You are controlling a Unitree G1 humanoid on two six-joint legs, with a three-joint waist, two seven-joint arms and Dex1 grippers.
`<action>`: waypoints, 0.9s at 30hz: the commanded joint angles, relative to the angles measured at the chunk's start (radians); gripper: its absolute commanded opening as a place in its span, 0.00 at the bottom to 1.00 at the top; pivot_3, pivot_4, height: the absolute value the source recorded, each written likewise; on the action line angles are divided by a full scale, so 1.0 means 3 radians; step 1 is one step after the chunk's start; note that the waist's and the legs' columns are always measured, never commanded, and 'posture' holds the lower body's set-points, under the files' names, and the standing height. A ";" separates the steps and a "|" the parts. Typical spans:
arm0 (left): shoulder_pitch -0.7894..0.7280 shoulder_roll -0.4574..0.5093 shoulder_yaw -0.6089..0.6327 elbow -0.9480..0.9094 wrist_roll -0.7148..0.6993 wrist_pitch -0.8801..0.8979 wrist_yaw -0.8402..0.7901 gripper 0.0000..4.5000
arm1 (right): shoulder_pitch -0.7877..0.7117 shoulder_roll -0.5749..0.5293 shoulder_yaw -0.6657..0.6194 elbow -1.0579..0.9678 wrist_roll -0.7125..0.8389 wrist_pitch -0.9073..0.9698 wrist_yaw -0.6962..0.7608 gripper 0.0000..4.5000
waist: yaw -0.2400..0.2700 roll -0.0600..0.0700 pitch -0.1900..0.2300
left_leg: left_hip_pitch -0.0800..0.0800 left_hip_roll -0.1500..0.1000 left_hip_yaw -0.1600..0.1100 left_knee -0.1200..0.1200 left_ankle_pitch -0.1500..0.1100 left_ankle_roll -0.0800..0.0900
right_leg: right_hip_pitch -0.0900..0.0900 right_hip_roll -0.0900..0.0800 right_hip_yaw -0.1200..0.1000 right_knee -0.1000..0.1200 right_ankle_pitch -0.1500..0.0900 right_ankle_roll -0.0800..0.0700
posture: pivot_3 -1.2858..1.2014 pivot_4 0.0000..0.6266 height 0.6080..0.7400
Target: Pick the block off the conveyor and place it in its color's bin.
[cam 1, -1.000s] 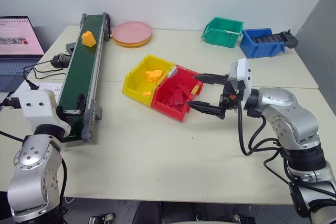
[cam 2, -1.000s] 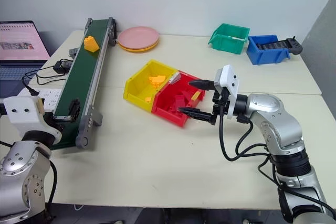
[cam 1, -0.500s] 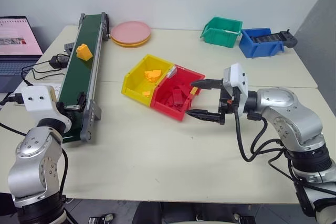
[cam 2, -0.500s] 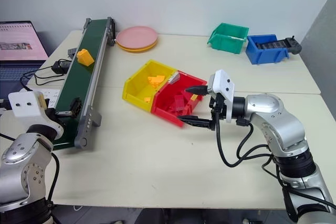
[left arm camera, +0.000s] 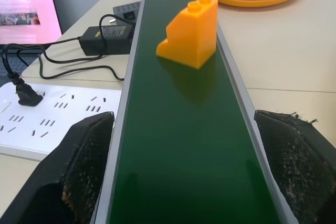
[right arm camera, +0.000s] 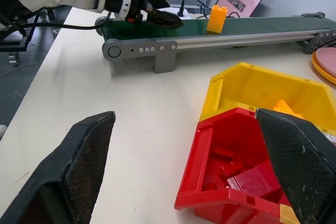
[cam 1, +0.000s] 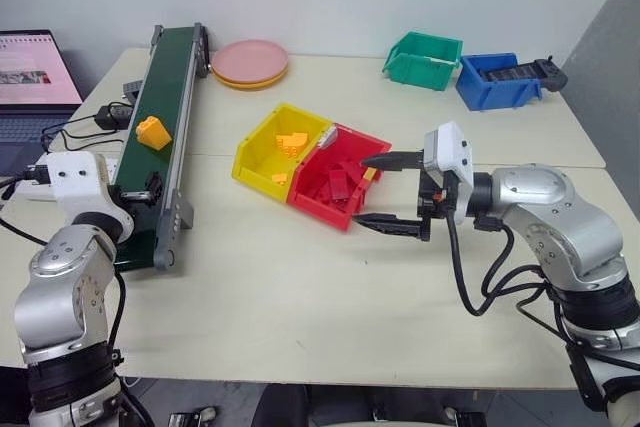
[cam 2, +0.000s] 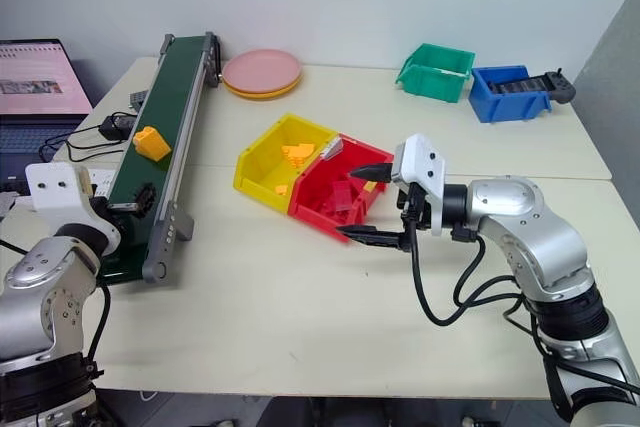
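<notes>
- Block (cam 1: 153, 132): yellow-orange stepped brick with two studs, upright on the belt about midway along it. Nothing grips it.
- Conveyor (cam 1: 160, 147): dark green belt with silver rails, running along the desk's left edge from near the far left corner toward the near edge.
- Bin (cam 1: 275, 150): yellow, open-fronted, mid-desk, joined to a red bin (cam 1: 340, 187) on its right. It already holds several yellow-orange pieces; the red one holds flat red bricks.
- Left gripper (left arm camera: 189, 182): at the conveyor's near end, pointing along the belt toward the block. Its fingers (left arm camera: 86, 166) stand spread wide, over the belt, and hold nothing. The block lies ahead of them, apart.
- Right gripper (cam 1: 390, 192): just beside the red bin's open front, pointing toward the bins. Its fingers are wide apart and empty.
- Other items: pink plate (cam 1: 250, 62) by the desk's far edge; green bin (cam 1: 425, 59) and blue bin (cam 1: 497, 80) toward the far right corner; laptop (cam 1: 30, 82), white power strip (left arm camera: 47, 124) and cables off the conveyor's left side.
- Progress: early stage, by my judgement. Pick not yet made; grasp, lift, carry to the yellow bin and release all remain.
</notes>
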 commanded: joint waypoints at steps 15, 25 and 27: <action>-0.0191 0.0109 -0.0084 0.0173 0.0059 -0.0103 -0.0092 1.00 | 0.0011 -0.0053 -0.0066 -0.0203 0.0051 0.0050 -0.0013 1.00 | 0.0000 0.0000 0.0000 | -0.0001 0.0000 0.0000 0.0000 0.0000 0.0000 | 0.0000 -0.0002 -0.0001 -0.0002 0.0001 0.0001 | 0.52 0.24 1.00; 0.0162 -0.0019 -0.0133 -0.0523 -0.0013 0.0237 -0.0049 0.58 | 0.0007 -0.0095 -0.0100 -0.0249 0.0065 0.0089 -0.0028 1.00 | 0.0001 0.0000 0.0000 | -0.0001 -0.0002 0.0001 -0.0011 0.0000 0.0000 | 0.0000 -0.0007 -0.0002 -0.0013 0.0003 0.0005 | 0.52 0.24 1.00; 0.0207 -0.0034 -0.0108 -0.0658 -0.0035 0.0318 -0.0032 0.48 | -0.0007 -0.0094 -0.0107 -0.0249 0.0073 0.0098 -0.0032 1.00 | 0.0001 0.0000 0.0000 | -0.0001 -0.0002 0.0001 -0.0015 0.0000 -0.0001 | 0.0000 -0.0007 -0.0003 -0.0017 0.0004 0.0006 | 0.52 0.24 1.00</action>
